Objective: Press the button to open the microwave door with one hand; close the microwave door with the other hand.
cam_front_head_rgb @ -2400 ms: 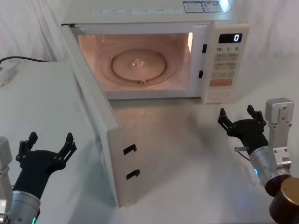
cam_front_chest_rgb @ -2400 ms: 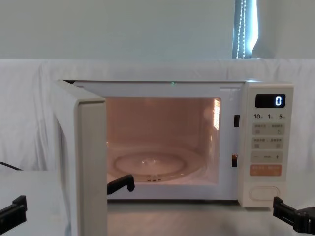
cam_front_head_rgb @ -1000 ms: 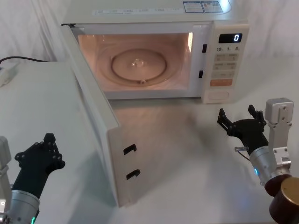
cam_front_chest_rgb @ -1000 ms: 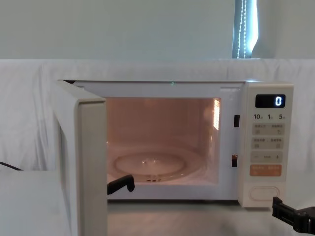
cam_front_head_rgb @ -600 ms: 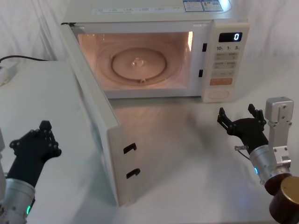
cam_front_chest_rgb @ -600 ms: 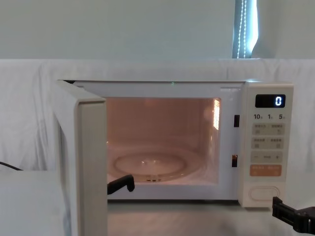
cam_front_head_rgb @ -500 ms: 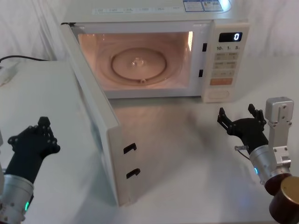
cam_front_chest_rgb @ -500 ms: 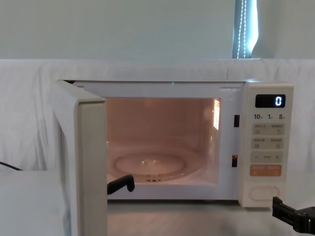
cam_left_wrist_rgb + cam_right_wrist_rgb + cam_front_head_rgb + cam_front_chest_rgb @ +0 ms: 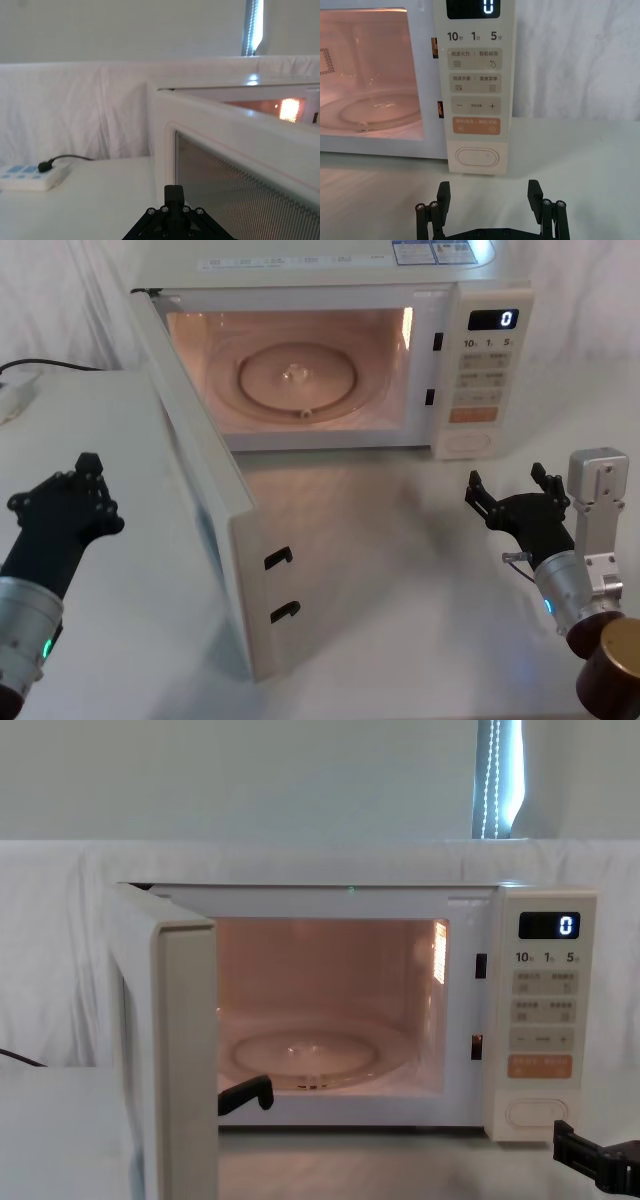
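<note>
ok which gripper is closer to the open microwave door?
Left. The left gripper sits shut just off the outer face of the microwave door. The right gripper hangs open across the table, in front of the button.

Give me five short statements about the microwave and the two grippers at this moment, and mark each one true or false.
1. The microwave door is swung wide open. True.
2. The left gripper is shut, on the outer side of the door. True.
3. The right gripper is pressing the button. False: it is open and hangs clear of the button, in front of the keypad panel.
4. The display reads 30. False: it reads 0.
5. The light inside the microwave is off. False: the inside glows, and the glass turntable shows plainly.
</note>
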